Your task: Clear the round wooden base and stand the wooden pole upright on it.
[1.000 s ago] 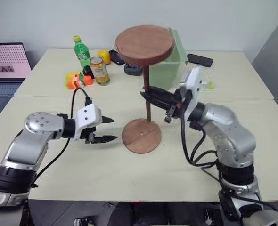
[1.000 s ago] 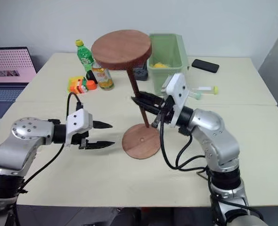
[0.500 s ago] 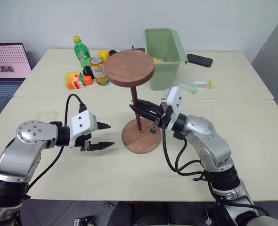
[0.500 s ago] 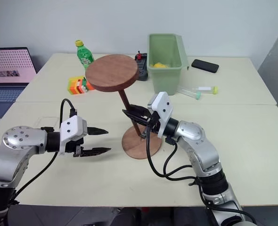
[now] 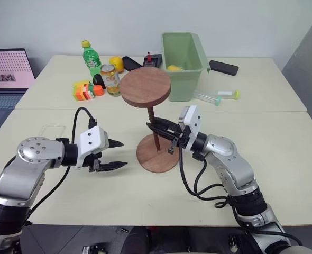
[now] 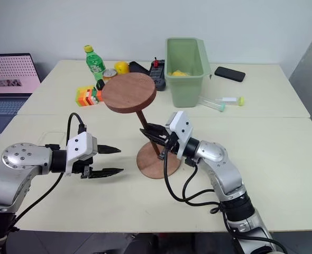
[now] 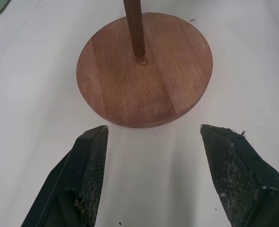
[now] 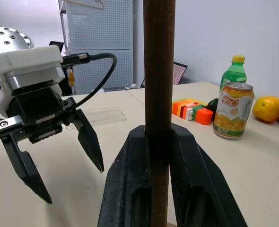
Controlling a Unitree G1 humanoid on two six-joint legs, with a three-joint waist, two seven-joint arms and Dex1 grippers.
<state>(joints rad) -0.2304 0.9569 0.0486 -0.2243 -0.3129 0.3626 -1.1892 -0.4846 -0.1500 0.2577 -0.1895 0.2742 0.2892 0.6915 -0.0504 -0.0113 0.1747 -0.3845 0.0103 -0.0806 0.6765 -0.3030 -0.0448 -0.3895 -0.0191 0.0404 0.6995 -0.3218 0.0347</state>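
place: you're in a lab or office workroom | cues: pale joined tables [image 5: 283, 153], open laptop [image 5: 8, 71] well beyond the left jaws, pegboard panel [image 8: 99, 42] and metal shelving behind them, plain white wall [image 5: 145, 21]

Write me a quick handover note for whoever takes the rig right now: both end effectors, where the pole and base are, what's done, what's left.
Right end effector: shut on the pole, gripping mid-shaft.
Left end effector: open, holding nothing, hovering beside the base.
Pole: nearly upright, disc end up, lower tip at the base's centre hole; whether it is seated cannot be told.
Base: flat on the table, nothing else on it.
Done: base cleared, pole brought to the hole.
Left: seat the pole, check that it stands, release the right end effector and withdraw.
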